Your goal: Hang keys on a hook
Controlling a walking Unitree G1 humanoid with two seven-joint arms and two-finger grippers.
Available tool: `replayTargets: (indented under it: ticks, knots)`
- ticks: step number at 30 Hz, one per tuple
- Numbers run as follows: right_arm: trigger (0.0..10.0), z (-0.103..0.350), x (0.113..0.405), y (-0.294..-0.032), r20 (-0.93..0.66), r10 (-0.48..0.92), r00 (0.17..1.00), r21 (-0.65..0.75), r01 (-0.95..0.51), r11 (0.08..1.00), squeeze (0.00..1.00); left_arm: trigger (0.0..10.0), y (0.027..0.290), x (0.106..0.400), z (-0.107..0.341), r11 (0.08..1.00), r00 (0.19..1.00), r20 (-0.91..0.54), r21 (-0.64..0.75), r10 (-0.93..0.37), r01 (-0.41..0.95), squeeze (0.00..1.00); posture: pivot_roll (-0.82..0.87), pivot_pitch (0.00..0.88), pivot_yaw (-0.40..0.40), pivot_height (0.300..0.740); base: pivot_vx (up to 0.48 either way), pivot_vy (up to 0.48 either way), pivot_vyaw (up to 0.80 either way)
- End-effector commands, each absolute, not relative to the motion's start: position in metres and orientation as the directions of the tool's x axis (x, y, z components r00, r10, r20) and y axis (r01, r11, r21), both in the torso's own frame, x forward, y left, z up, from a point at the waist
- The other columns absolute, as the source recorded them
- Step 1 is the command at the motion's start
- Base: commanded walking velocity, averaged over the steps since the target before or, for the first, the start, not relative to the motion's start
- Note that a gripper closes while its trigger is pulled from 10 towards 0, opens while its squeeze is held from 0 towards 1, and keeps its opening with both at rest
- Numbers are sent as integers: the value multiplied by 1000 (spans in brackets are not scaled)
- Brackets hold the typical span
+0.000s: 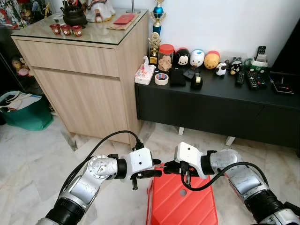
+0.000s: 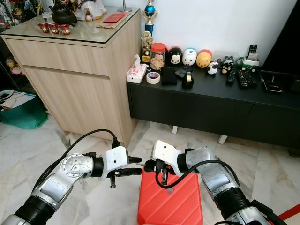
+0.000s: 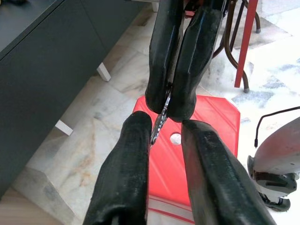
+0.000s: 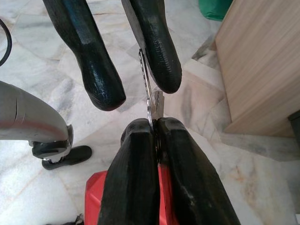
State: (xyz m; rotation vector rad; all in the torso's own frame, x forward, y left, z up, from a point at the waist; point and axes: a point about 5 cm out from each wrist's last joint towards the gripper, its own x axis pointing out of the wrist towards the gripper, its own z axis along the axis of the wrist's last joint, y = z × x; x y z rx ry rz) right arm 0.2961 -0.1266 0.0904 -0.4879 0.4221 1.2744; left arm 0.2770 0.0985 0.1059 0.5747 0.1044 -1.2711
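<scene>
A thin silver key (image 4: 149, 101) sticks out from between the fingertips of my right gripper (image 4: 151, 125), which is shut on it. My left gripper (image 3: 166, 127) faces it tip to tip, open, with the key's free end lying between its two fingers close to one of them. Both grippers meet low in front of me, left gripper (image 1: 155, 168) and right gripper (image 1: 168, 167), above the far part of a red plastic stool (image 1: 183, 204).
A black low console (image 1: 225, 101) with jars, toys, tape and remotes runs along the wall ahead. A tall wooden cabinet (image 1: 79, 70) stands to its left, with a green bag (image 1: 28, 115) beside it. The floor is pale marble. A red metal frame (image 3: 246, 42) stands near the stool.
</scene>
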Motion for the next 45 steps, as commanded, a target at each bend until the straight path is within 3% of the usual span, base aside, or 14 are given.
replayTargets:
  ticks: [1,27,28,29,41,45]
  knots:
    - [10000,91,297,-125,-556,797,236,-120,-972,204,0,0,99,280,111,183,325,-365,372,-872,910,0,20,0,-24,740,0,0,0]
    - [10000,83,295,-128,-571,786,238,-102,-970,220,0,0,97,280,113,186,320,-351,366,-880,912,0,25,0,-21,740,0,0,0]
    - [10000,83,294,-128,-571,788,231,-94,-972,216,914,0,98,279,113,187,320,-352,364,-879,913,0,25,0,-21,740,0,0,0]
    - [10000,83,293,-129,-573,788,227,-90,-973,214,1000,0,98,279,113,188,321,-351,362,-880,913,0,25,0,-21,740,0,0,0]
    - [10000,84,290,-129,-566,802,188,-71,-981,180,1000,0,100,278,109,187,319,-366,351,-874,918,0,26,0,-23,740,0,0,0]
    - [10000,87,294,-130,-557,799,224,-94,-974,208,1000,0,102,277,106,182,316,-381,348,-869,920,0,26,0,-23,740,0,0,0]
